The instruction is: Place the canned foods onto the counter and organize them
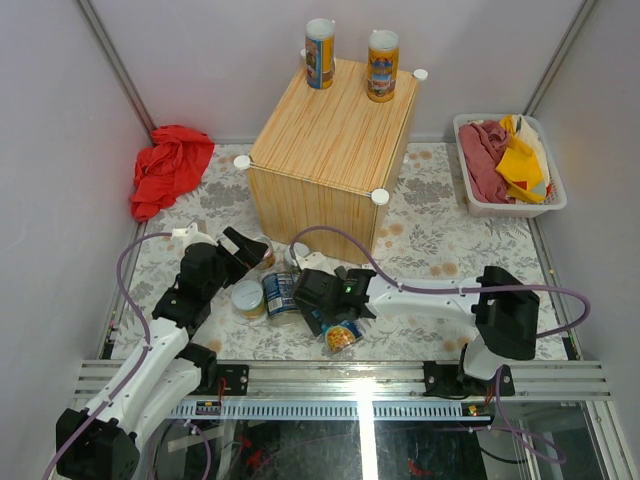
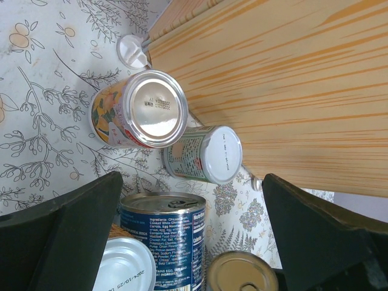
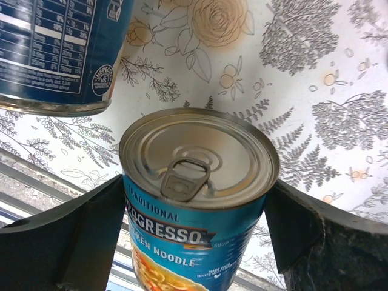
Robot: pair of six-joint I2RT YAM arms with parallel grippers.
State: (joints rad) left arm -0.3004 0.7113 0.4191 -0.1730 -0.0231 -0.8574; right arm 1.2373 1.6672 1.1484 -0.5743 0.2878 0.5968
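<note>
The counter (image 1: 330, 150), a light wooden cube, has two tall orange-blue cans on top at the back, one on the left (image 1: 320, 52) and one on the right (image 1: 382, 65). My right gripper (image 1: 325, 303) is shut on a wide blue-labelled can (image 3: 197, 182), fingers against both its sides, near the table's front edge. My left gripper (image 2: 193, 179) is open and empty above a cluster of cans: an orange-labelled short can (image 2: 142, 109), a green-labelled can (image 2: 206, 154), the second blue can (image 2: 167, 242) and a silver-lidded can (image 2: 124, 267).
The cluster lies on the floral mat (image 1: 430, 230) just in front of the counter's wall (image 2: 291, 79). A red cloth (image 1: 168, 165) lies at the far left. A white basket (image 1: 560, 200) of cloths stands at the right. A metal rail (image 1: 350, 380) runs along the near edge.
</note>
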